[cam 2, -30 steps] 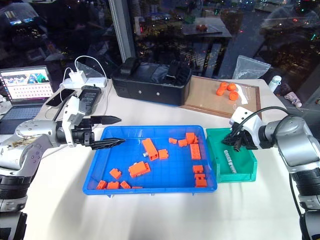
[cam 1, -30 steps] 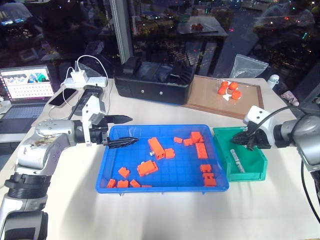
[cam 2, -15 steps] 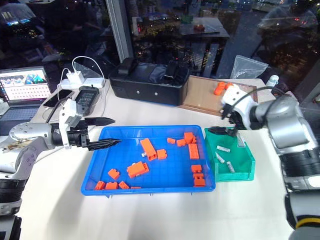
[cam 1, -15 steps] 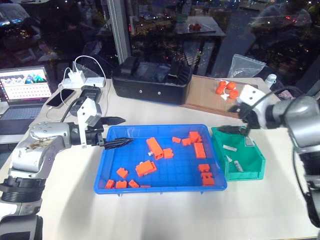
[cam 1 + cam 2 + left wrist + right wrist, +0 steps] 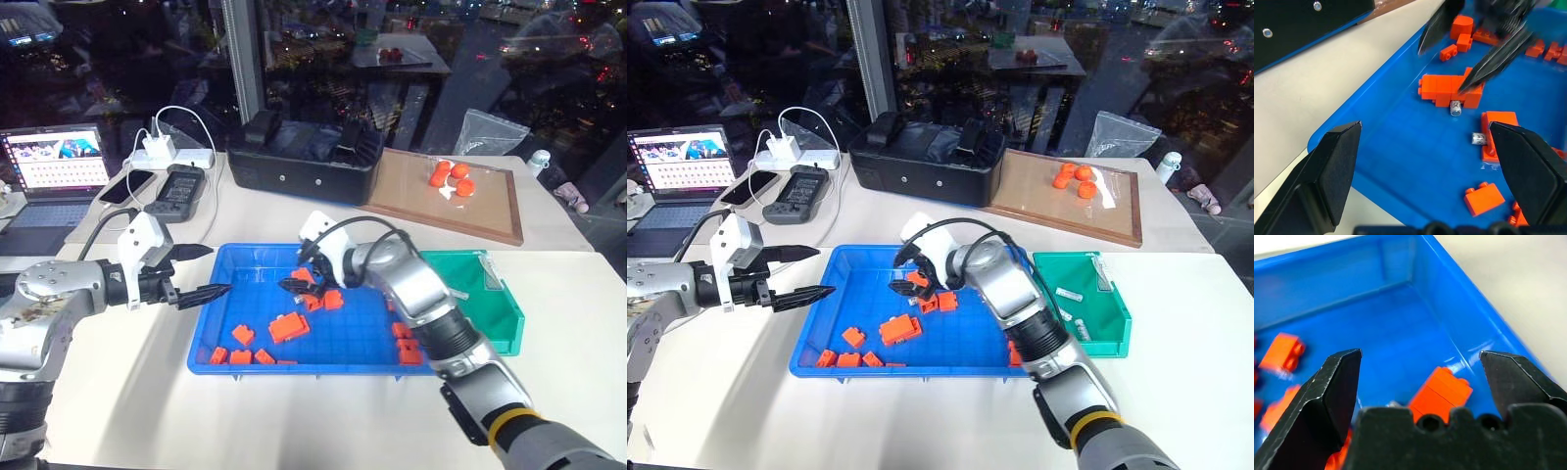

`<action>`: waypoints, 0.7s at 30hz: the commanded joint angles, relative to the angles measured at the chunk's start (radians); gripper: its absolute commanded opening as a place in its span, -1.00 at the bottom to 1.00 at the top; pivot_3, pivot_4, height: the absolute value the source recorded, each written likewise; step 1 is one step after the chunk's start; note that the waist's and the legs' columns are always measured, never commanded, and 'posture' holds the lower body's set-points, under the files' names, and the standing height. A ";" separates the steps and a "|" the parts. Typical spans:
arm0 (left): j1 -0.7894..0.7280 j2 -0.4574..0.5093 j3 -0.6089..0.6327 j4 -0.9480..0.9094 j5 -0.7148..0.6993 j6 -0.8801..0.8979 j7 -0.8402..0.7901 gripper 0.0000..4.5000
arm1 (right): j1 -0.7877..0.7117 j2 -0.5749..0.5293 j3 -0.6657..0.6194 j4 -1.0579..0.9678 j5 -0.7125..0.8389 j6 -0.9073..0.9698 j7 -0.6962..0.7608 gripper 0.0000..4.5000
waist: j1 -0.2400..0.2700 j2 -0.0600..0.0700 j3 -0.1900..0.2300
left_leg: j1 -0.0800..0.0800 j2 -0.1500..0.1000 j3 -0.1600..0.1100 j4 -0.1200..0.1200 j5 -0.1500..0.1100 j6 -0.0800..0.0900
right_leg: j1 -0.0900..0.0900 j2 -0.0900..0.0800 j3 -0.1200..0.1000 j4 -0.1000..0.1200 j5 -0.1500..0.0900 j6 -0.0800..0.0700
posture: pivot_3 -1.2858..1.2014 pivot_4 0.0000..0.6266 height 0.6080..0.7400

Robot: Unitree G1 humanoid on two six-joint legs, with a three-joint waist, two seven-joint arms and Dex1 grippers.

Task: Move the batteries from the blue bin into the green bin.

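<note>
step: pick next battery | right gripper (image 5: 297,286): fingers wide, empty, over blue bin (image 5: 235,257) | left gripper (image 5: 208,271): spread, empty, at left rim | batteries (image 5: 1455,108) beside orange blocks (image 5: 1449,91); some in green bin (image 5: 506,315) | advice: straddle only the cylinder

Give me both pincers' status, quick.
Left pincer: open, empty, at the blue bin's edge.
Right pincer: open, empty, over the bin's orange blocks.

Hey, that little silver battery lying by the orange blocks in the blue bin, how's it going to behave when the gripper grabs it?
The battery is a small smooth cylinder lying on its side, so it will probably roll if nudged. Its shiny casing looks slippery for pinching. It lies right against an orange block, which may crowd a finger.
</note>
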 commanded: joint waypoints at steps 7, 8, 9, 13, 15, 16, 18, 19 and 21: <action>-0.015 0.018 0.022 -0.038 -0.014 0.012 0.012 1.00 | -0.018 0.078 -0.041 0.090 -0.026 0.144 -0.174 0.98 | -0.016 0.000 0.000 | 0.001 0.001 0.001 -0.001 0.000 0.000 | 0.000 0.000 0.000 0.002 -0.001 -0.001 | 0.03 -0.52 0.93; -0.017 0.017 0.019 -0.037 -0.012 0.010 0.011 1.00 | -0.018 0.094 -0.056 0.104 -0.016 0.151 -0.185 0.98 | -0.017 0.000 0.000 | 0.001 0.001 0.001 -0.001 0.000 0.000 | 0.000 0.001 0.000 0.002 -0.001 -0.002 | 0.03 -0.52 0.93; -0.019 0.016 0.017 -0.037 -0.012 0.009 0.010 1.00 | -0.019 0.103 -0.065 0.115 -0.011 0.151 -0.193 0.98 | -0.018 0.000 0.000 | 0.001 0.001 0.001 -0.002 0.000 0.000 | 0.000 0.001 0.000 0.002 -0.001 -0.002 | 0.03 -0.52 0.93; -0.029 0.010 0.007 -0.037 -0.013 0.008 0.009 1.00 | -0.025 0.117 -0.079 0.146 -0.005 0.133 -0.213 0.38 | -0.019 0.000 0.000 | 0.001 0.001 0.001 -0.002 0.000 0.000 | -0.001 0.002 0.000 0.002 -0.001 -0.002 | 0.03 -0.52 0.93; -0.033 0.008 0.004 -0.035 -0.013 0.007 0.008 1.00 | -0.033 0.114 -0.085 0.135 0.000 0.132 -0.210 0.09 | -0.020 0.000 0.000 | 0.001 0.001 0.001 -0.002 0.000 0.000 | -0.001 0.002 0.000 0.002 -0.001 -0.002 | 0.03 -0.52 0.93; -0.035 0.007 0.003 -0.033 -0.013 0.005 0.007 1.00 | -0.041 0.111 -0.094 0.119 0.006 0.140 -0.207 -0.08 | -0.020 0.000 0.000 | 0.001 0.001 0.001 -0.002 0.000 0.000 | -0.001 0.002 0.000 0.002 -0.001 -0.002 | 0.03 -0.52 0.93; -0.042 0.004 -0.002 -0.027 -0.011 0.003 0.007 1.00 | -0.057 0.103 -0.106 0.092 0.016 0.156 -0.197 -0.33 | -0.020 0.000 0.000 | 0.001 0.001 0.001 -0.002 0.000 0.000 | -0.001 0.001 0.000 0.002 -0.001 -0.002 | 0.03 -0.52 0.93; -0.044 0.003 -0.004 -0.026 -0.009 0.003 0.007 1.00 | -0.061 0.099 -0.108 0.084 0.020 0.161 -0.194 -0.34 | -0.019 0.000 0.000 | 0.001 0.001 0.001 -0.002 0.000 0.000 | -0.001 0.001 0.000 0.002 -0.001 -0.002 | 0.03 -0.52 0.93; -0.050 -0.001 -0.010 -0.020 -0.007 0.000 0.005 1.00 | -0.079 0.061 -0.111 0.018 0.045 0.205 -0.161 -0.34 | -0.018 0.000 0.000 | 0.001 0.001 0.001 -0.002 0.000 0.000 | 0.000 0.001 0.000 0.002 -0.001 -0.002 | 0.03 -0.52 0.93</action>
